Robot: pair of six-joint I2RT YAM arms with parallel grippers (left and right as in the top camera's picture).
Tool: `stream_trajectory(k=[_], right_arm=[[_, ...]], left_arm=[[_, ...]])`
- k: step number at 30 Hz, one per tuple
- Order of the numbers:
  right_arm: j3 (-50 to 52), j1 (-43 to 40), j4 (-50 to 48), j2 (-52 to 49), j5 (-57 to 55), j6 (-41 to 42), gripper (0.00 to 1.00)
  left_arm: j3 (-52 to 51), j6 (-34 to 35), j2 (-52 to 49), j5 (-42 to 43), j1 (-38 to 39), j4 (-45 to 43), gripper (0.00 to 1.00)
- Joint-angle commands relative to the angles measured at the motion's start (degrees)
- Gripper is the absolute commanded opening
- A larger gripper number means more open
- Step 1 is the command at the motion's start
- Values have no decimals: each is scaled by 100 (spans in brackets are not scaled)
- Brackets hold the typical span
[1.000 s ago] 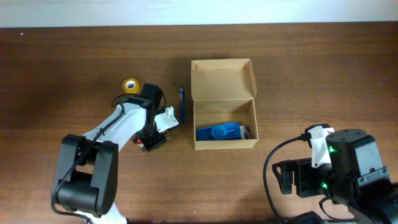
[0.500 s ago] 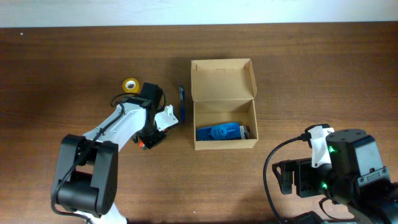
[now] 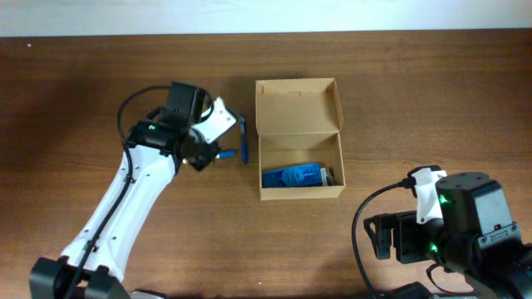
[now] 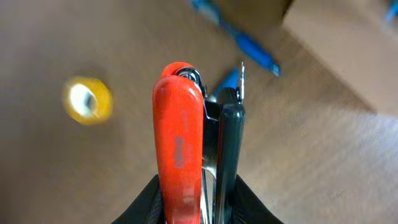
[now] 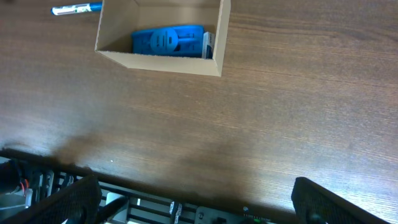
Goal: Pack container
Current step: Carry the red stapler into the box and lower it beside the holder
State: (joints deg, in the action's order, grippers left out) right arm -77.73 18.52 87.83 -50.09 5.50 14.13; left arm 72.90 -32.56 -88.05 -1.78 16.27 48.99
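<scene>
The tan cardboard box (image 3: 298, 106) stands open at the table's middle, lid flap back, with a blue object (image 3: 293, 176) inside; it also shows in the right wrist view (image 5: 158, 62) and at the top right of the left wrist view (image 4: 348, 56). A blue pen (image 3: 243, 139) lies just left of the box. My left gripper (image 3: 202, 154) is shut on an orange-red and dark stapler-like tool (image 4: 186, 124), held above the table left of the pen (image 4: 249, 43). My right gripper (image 5: 199, 199) is open and empty, near the front right edge.
A yellow tape roll (image 4: 87, 99) lies on the table left of the held tool; in the overhead view my left arm hides it. The right arm's base (image 3: 465, 224) fills the front right corner. The table's far edge meets a white wall.
My left arm has lifted off the table and swung toward the far side, nearer the pen, with the tool in its jaws. It now covers the tape roll overhead. The right arm has not moved.
</scene>
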Motion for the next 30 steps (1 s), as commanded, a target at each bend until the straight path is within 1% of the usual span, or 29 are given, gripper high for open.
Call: stream_trajectory(k=[1, 4, 6, 11, 14, 17, 20, 30], right_arm=[[-59, 33, -17, 22, 7, -22, 99], [-59, 33, -15, 22, 7, -22, 99], [-59, 33, -17, 22, 7, -22, 99], [-59, 33, -15, 22, 7, -22, 99], [-59, 33, -15, 22, 7, -24, 99], [-59, 33, -15, 22, 7, -22, 99], [-59, 33, -15, 22, 7, -24, 99], [-59, 33, -17, 22, 7, -22, 99]], left_arm=[[468, -555, 35, 48, 442, 4, 2], [981, -940, -258, -2, 1014, -15, 2], [1377, -1056, -660, -238, 1294, -11, 2], [2059, -1515, -1478, -210, 1700, 57, 2], [2487, -1858, -1980, -212, 1902, 275, 2], [2745, -1856, -2374, -201, 2074, 306, 2], [2752, -1851, -2542, 227, 2107, 531, 2], [2750, -1851, -3169, 245, 2031, 662, 1]])
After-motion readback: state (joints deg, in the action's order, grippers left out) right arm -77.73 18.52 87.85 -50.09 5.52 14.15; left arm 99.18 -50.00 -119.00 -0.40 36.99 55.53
